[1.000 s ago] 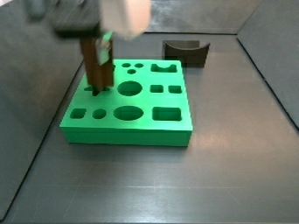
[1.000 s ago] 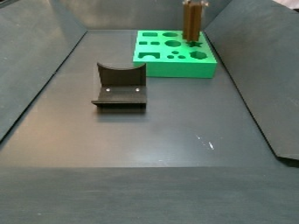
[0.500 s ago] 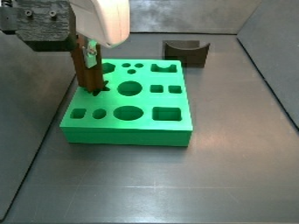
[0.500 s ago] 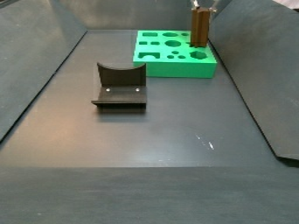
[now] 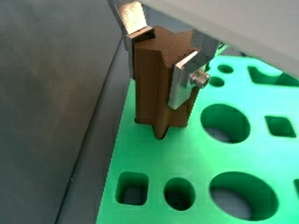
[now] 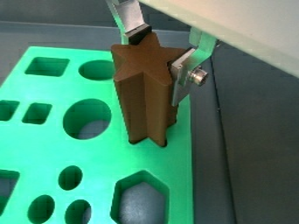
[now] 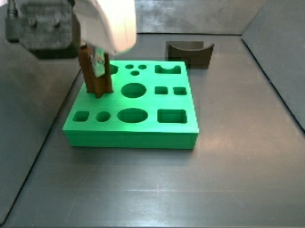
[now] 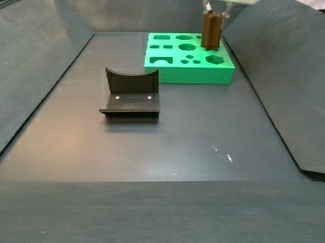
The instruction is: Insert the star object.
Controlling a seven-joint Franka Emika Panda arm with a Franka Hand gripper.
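Observation:
The star object, a tall brown ridged peg, stands upright between the gripper's fingers in both wrist views. The gripper is shut on its upper part, as the other wrist view also shows. The peg's lower end meets the top of the green board near the board's edge. The star-shaped hole is hidden under the peg. In both side views the peg stands over the middle of one side edge of the board, under the gripper.
The board has round, square and hexagonal holes around the peg. A squat dark block with a curved notch stands on the grey floor apart from the board. Grey walls enclose the floor.
The gripper has shifted slightly sideways over the board with the peg and come lower. Less of the peg shows above the board. The grip has not changed.

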